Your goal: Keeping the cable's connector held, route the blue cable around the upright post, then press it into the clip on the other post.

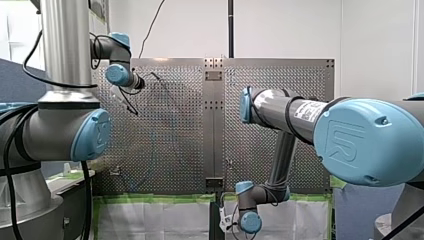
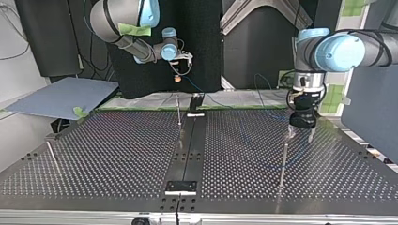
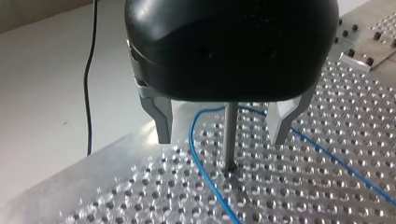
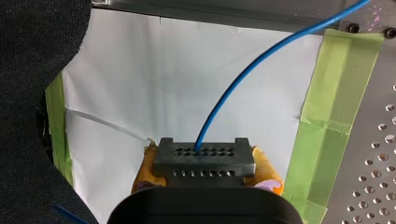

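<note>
Left gripper (image 3: 220,137): metal fingers spread and holding nothing, straddling the upright post (image 3: 229,140), which stands vertical between them. This is the nearer arm. Blue cable (image 3: 191,142): lies on the perforated table (image 3: 327,186), looping round the post's base. Right gripper (image 4: 205,173): well apart, yellow pads clamped on the connector (image 4: 204,156).
</note>
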### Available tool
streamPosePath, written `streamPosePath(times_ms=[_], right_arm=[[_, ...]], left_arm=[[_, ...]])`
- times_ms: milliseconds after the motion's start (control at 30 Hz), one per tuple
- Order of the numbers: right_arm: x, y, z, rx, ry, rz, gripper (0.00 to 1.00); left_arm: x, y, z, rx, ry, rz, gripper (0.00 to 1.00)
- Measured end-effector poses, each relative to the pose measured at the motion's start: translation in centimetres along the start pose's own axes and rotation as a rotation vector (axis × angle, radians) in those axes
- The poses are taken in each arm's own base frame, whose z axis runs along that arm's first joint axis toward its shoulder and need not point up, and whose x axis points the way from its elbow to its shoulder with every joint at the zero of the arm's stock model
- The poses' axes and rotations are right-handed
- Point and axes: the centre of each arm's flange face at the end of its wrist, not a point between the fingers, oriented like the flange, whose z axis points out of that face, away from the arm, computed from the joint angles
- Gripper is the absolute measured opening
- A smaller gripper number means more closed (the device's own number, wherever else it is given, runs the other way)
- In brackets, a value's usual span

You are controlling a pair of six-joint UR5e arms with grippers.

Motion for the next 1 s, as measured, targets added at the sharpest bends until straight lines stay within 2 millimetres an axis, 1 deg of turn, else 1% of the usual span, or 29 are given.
streamPosePath(times_ms=[367, 700, 833, 1000], right_arm=[[0.0, 0.0, 0.0, 0.004, 0.001, 0.000, 0.00], [0.0, 0.0, 0.0, 0.007, 0.002, 0.001, 0.00], [0.0, 0.0, 0.0, 0.010, 0.002, 0.001, 0.00], [0.1, -0.1, 0.1, 0.011, 0.003, 0.001, 0.00]], left_arm=[[-1.7, -2.5, -2.5, 0.008, 0.009, 0.084, 0.99], [-2.4, -5.3, -5.2, 0.055, 0.058, 0.164, 0.99], [-3.2, -5.9, -5.5, 0.045, 0.053, 0.200, 0.99], [-3.9, -6.7, -5.3, 0.032, 0.052, 0.237, 0.99]])
